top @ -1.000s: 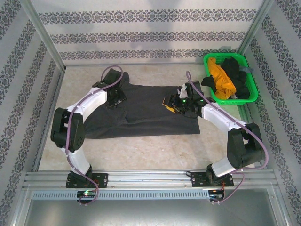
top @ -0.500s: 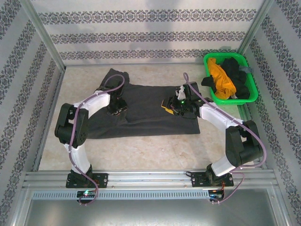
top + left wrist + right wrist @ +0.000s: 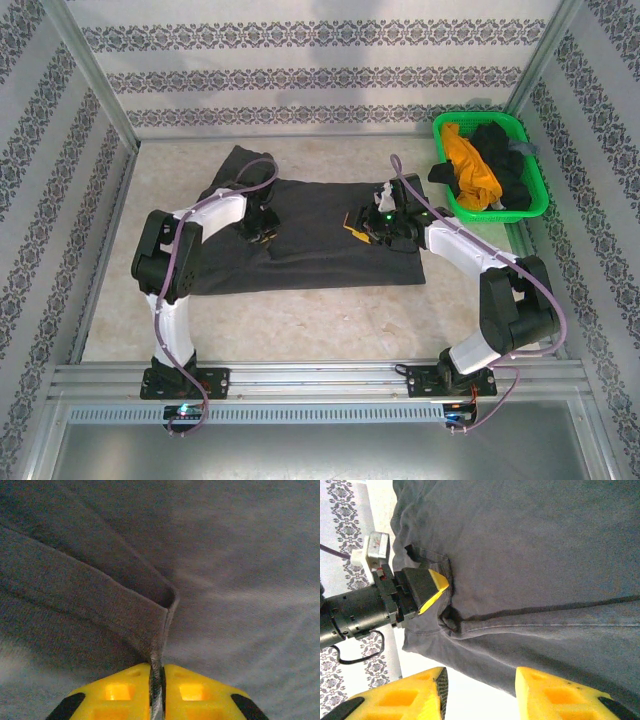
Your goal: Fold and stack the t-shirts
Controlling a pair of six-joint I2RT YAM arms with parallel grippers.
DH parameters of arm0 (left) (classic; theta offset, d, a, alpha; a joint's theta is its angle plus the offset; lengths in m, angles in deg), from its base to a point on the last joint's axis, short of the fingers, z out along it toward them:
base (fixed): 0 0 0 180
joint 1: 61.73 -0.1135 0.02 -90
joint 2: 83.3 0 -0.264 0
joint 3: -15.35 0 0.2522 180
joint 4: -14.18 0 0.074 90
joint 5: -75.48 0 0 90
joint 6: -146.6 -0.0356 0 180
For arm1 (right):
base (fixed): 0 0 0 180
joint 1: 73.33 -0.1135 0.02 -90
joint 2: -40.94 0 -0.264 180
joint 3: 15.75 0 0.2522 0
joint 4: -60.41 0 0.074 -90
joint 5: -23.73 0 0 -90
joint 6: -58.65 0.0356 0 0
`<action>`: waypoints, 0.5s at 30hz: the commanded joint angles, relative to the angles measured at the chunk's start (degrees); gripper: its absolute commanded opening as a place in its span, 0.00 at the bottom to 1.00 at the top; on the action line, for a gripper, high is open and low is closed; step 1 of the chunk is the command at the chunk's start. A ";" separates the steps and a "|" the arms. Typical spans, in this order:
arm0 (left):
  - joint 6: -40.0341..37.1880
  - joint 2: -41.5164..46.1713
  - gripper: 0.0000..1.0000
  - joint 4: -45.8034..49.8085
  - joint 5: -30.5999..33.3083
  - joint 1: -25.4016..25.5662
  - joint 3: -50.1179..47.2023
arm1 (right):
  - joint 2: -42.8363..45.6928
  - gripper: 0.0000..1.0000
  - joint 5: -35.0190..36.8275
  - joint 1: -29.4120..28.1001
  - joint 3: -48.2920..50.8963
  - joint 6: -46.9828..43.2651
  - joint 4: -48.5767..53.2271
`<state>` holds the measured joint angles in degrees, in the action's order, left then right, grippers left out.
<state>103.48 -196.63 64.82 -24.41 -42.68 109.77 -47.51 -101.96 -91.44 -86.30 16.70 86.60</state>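
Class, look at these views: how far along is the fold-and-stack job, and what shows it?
Done: the charcoal t-shirt lies spread out on the table, not yet folded. In hand: the left gripper is pinched shut on one of its edges; the right gripper hangs open over it. Left: folding it, then the yellow t-shirt and black t-shirt, bunched in the green basket.

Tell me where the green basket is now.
In the top view, the green basket sits at the far right corner of the table, right of the spread charcoal t-shirt.
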 commanded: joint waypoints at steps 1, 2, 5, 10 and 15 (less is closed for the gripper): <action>-2.59 -0.67 0.04 3.06 0.51 1.23 2.27 | 0.22 0.41 -1.06 0.48 0.30 -0.06 0.18; -3.00 -0.64 0.01 3.43 0.52 1.26 2.18 | 0.13 0.41 -0.95 0.48 0.20 -0.09 0.12; -4.35 0.09 0.00 3.72 1.42 1.85 2.04 | -0.15 0.41 -0.98 0.45 -0.10 -0.11 0.14; -5.62 0.72 0.04 3.63 2.76 2.35 1.91 | -0.72 0.40 -1.30 0.48 -0.04 0.00 -0.21; -4.38 6.67 0.54 5.55 9.40 2.17 1.16 | 0.06 0.39 0.99 1.54 1.18 -0.14 1.16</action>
<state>99.34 -195.87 67.12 -20.41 -40.98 110.99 -47.73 -101.91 -91.07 -86.24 16.70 86.58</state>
